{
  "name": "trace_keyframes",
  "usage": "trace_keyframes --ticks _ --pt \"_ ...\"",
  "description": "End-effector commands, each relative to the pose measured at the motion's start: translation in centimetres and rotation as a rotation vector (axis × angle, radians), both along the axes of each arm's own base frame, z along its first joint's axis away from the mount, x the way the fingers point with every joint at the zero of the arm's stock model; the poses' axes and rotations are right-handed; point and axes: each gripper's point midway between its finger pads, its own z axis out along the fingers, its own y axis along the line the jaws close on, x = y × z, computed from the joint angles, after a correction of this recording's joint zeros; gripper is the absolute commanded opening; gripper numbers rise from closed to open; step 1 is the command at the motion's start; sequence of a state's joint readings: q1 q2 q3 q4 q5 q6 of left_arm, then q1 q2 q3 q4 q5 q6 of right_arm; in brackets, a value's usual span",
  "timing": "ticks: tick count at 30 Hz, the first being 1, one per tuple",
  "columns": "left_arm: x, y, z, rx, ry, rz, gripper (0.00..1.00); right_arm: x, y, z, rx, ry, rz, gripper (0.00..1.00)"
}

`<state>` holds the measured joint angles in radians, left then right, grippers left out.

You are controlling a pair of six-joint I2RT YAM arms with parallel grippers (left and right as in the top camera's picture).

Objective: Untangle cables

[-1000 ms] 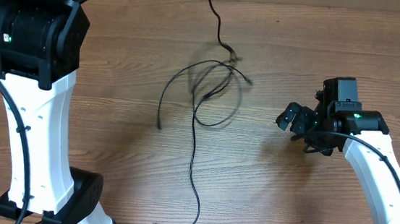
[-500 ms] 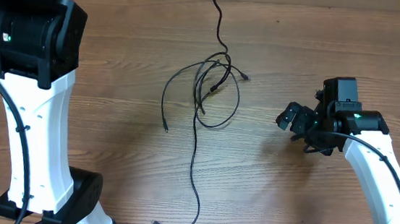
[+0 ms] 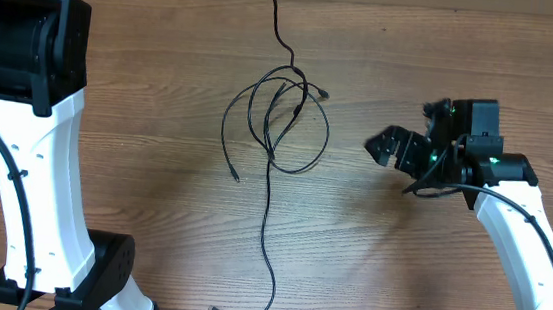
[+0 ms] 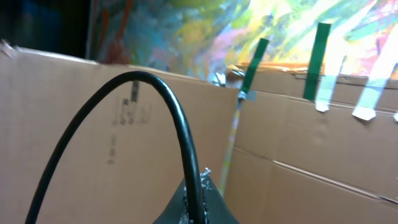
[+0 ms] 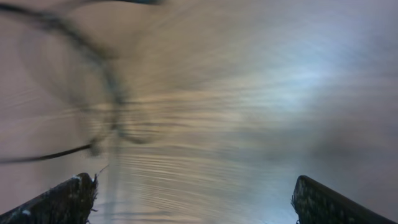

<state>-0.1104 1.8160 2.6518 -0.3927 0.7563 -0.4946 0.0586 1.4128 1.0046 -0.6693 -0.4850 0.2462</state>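
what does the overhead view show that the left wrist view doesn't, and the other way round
Only overhead: a looped tangle of thin black cables lying on the brown wooden table, with the open right hand beside it. Only left wrist: the brown cardboard wall, green tape strips and the shut left hand. Shared: probably the single black cable strand arching from the left hand's grip, which leaves overhead at its top edge.
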Motion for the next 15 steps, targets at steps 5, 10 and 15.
trace_keyframes --ticks 5,10,15 --pt "-3.2 -1.9 -0.5 0.058 0.012 -0.188 0.04 0.3 7.5 9.5 0.352 -0.425 0.442 1.0" --pt "-4.5 -2.7 -1.3 0.077 0.067 -0.29 0.04 0.8 10.4 13.4 0.352 -0.682 0.566 1.0" --pt "-5.0 -2.9 -1.6 0.074 0.101 -0.332 0.04 0.4 13.1 16.3 0.321 -0.905 0.666 1.0"
